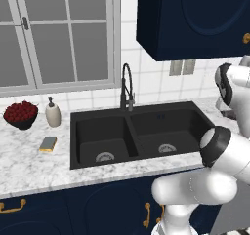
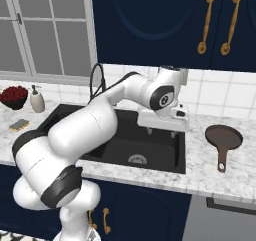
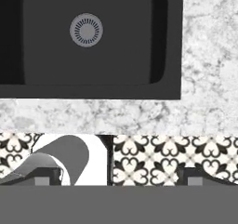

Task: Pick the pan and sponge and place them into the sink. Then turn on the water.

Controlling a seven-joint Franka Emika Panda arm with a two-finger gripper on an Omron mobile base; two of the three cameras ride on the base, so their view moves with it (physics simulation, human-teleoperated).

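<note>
The dark brown pan (image 2: 223,137) lies on the marble counter to the right of the black double sink (image 2: 165,157), its handle pointing toward the front edge. The sponge (image 1: 48,144), blue-grey over yellow, lies flat on the counter to the left of the sink (image 1: 74,141); it is also visible as the sponge (image 2: 19,125) at the far left. My gripper (image 2: 161,132) hangs open and empty above the sink's right basin, well left of the pan. In the hand view the gripper (image 3: 121,177) looks down on the right basin's drain (image 3: 86,30). No water runs from the faucet (image 1: 127,87).
A black bowl of red fruit (image 1: 20,114) and a white soap dispenser (image 1: 52,113) stand at the back left, behind the sponge. Dark blue cabinets (image 1: 195,19) hang above the counter. My own arm (image 2: 90,130) crosses over the sink's left part.
</note>
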